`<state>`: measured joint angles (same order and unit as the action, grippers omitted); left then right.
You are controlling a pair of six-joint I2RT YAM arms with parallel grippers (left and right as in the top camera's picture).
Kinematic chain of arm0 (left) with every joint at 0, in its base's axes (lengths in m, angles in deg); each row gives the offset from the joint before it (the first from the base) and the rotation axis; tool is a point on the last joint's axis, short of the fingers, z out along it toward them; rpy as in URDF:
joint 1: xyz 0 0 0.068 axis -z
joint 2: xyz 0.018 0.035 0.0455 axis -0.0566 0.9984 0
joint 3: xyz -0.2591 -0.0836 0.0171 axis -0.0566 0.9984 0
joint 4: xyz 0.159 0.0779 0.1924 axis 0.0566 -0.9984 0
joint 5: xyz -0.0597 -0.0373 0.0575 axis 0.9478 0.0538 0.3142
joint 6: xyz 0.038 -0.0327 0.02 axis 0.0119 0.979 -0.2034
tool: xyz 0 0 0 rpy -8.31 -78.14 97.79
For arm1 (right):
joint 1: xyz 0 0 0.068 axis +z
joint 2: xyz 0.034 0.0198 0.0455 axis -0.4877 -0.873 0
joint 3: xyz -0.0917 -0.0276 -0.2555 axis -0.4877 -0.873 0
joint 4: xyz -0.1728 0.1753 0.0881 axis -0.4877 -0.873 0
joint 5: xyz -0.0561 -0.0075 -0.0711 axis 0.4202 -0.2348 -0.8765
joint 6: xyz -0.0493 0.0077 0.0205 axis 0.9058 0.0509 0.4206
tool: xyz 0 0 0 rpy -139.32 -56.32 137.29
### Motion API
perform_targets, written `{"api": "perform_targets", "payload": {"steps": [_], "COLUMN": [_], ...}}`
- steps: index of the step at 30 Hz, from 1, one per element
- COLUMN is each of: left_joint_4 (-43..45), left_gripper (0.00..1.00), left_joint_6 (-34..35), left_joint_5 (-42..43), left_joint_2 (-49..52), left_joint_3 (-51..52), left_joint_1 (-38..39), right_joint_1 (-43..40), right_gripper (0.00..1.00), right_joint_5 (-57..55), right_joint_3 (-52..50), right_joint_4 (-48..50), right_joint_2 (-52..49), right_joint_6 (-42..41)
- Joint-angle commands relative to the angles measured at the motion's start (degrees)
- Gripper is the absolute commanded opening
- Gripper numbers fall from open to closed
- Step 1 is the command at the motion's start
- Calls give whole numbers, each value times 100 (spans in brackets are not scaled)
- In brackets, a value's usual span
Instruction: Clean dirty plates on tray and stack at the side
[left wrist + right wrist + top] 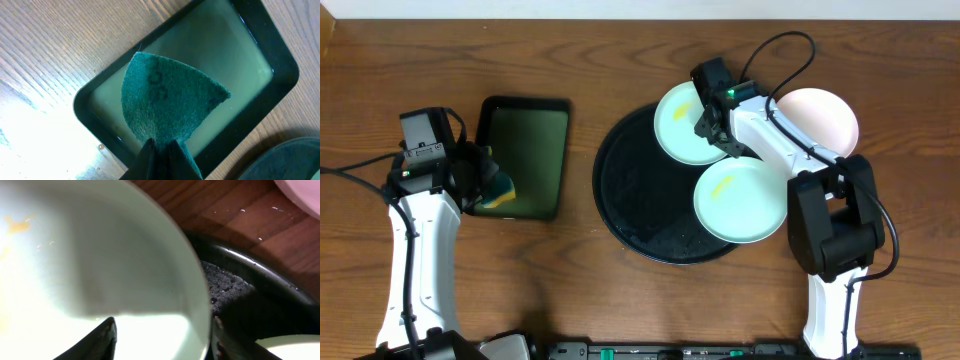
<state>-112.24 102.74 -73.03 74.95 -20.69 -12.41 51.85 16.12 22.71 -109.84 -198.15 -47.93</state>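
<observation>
Two mint plates lie on the round black tray (630,190): one at its far edge (678,130), one at its right (740,200) with a yellow smear. The white plate (820,118) sits on the table right of the tray. My right gripper (712,125) is open and straddles the right rim of the far mint plate (100,255), one finger inside, one outside (162,335). My left gripper (490,185) is shut on a green sponge (167,102) and holds it over the rectangular tray (280,60).
The rectangular black tray (525,140) with a green floor lies left of the round tray. The round tray's rim (250,295) and the white plate's edge (305,195) show in the right wrist view. Bare wooden table lies around them.
</observation>
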Motion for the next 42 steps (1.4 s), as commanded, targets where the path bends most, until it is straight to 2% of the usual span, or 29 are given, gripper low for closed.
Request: {"api": "perform_targets", "payload": {"steps": [1,3,13,18,23,28,31,33,38,42], "left_joint_4": [4,2,2,0,-4,-17,-17,-17,-15,-15], "left_gripper": [8,8,8,8,8,8,8,8,8,7], "left_joint_6": [-98,-98,-98,-98,-98,-98,-98,-98,-98,-109], "left_joint_5": [37,35,37,39,39,39,37,37,39,151], "left_joint_2": [44,44,44,44,44,44,44,44,44,44], "left_joint_3": [35,35,35,35,35,35,33,35,35,35], "left_joint_1": [-28,-28,-28,-28,-28,-28,-28,-28,-28,20], "right_joint_1": [17,33,203,313,380,363,323,304,293,293], "right_gripper": [50,49,53,54,52,29,11,2,1,1], "right_joint_5": [-24,-24,234,354,424,417,424,424,505,1043], "right_joint_3": [-35,-35,-146,-396,-487,-485,-485,-483,-483,-483], "right_joint_4": [7,-39,-109,28,243,369,496,553,745,1172], "right_joint_2": [-31,-31,-33,-33,-33,-33,-33,-33,-33,-33], "right_joint_6": [142,125,118,-293,-330,-256,9,186,977,2555]}}
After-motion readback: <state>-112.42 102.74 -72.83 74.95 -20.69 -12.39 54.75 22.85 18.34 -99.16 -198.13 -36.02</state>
